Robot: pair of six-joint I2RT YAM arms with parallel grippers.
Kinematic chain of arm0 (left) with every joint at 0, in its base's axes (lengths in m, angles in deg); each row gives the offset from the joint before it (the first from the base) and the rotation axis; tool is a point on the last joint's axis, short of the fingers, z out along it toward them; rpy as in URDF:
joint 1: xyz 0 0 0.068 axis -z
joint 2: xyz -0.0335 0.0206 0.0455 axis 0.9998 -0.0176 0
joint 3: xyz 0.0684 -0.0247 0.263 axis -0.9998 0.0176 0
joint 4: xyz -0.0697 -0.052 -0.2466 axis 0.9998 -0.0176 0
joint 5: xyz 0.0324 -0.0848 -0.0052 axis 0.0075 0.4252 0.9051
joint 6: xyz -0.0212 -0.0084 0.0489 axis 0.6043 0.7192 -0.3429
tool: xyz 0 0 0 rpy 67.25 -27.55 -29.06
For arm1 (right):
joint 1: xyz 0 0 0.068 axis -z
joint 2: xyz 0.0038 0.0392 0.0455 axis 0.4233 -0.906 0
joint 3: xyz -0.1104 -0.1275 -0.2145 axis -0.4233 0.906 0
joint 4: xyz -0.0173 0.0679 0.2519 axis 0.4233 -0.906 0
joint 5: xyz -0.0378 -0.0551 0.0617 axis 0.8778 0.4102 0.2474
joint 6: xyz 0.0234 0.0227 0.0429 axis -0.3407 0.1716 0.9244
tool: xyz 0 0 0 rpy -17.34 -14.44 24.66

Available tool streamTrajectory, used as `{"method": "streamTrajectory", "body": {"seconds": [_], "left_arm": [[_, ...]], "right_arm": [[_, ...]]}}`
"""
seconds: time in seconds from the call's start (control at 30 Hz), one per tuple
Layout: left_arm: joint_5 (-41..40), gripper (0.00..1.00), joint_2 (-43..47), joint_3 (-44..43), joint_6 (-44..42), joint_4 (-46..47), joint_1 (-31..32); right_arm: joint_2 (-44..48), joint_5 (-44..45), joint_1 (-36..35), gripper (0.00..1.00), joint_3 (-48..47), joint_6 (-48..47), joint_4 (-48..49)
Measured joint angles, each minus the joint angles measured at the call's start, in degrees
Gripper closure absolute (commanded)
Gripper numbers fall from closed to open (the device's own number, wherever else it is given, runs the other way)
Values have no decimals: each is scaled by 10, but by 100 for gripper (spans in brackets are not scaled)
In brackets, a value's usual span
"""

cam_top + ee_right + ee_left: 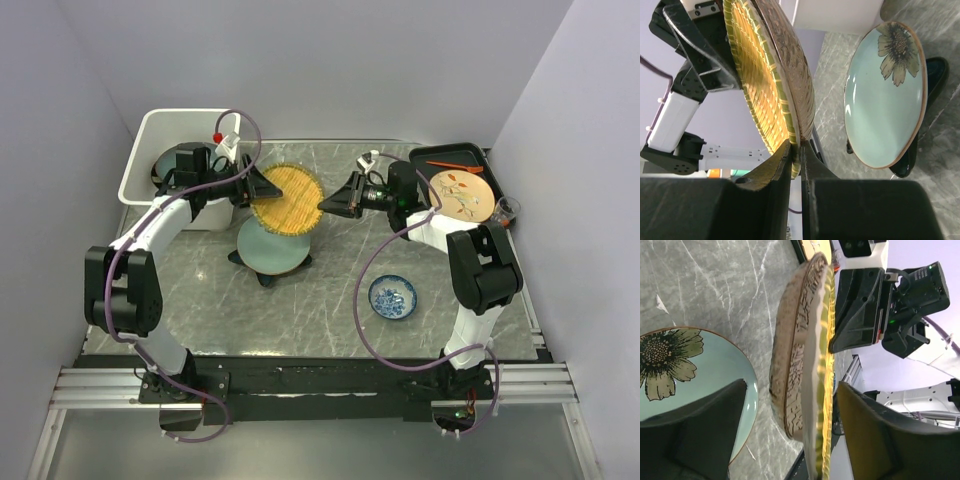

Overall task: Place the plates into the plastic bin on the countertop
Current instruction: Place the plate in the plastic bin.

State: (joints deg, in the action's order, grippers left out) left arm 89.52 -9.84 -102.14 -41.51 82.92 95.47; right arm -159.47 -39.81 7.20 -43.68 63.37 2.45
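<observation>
Top external view: the right gripper pinches one rim of the yellow woven plate, holding it tilted above the countertop. The left gripper straddles the opposite rim, jaws wide. The plastic bin sits back left, near the plate.

hidden: dark plate mostly buried under the floral plate | cut off: yellow plate, bottom edge of left wrist view

We note: woven plate yellow, underside brown crackle; floral plate pale green, dark flower; small dish blue-and-white; worktop grey, white-veined; bin white.
</observation>
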Motion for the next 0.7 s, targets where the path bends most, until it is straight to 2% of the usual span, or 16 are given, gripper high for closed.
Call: {"method": "streamTrajectory", "body": {"seconds": [0.07,0.1,0.37,0.4,0.5,0.7], "left_arm": [[0,41,0,0,6,5,0],[0,50,0,0,8,10,0],[-7,73,0,-1,5,13,0],[-9,81,0,-2,0,7,0],[-19,90,0,-7,-13,-14,0],[-47,99,0,-8,-25,-39,0]], "right_arm": [[0,-3,-2,90,0,2,0],[0,-6,-3,90,0,2,1],[-2,-17,-5,87,0,6,9],[-3,-18,-6,84,0,7,9],[-15,-21,-8,76,0,18,25],[-50,-38,-10,61,10,87,127]]}}
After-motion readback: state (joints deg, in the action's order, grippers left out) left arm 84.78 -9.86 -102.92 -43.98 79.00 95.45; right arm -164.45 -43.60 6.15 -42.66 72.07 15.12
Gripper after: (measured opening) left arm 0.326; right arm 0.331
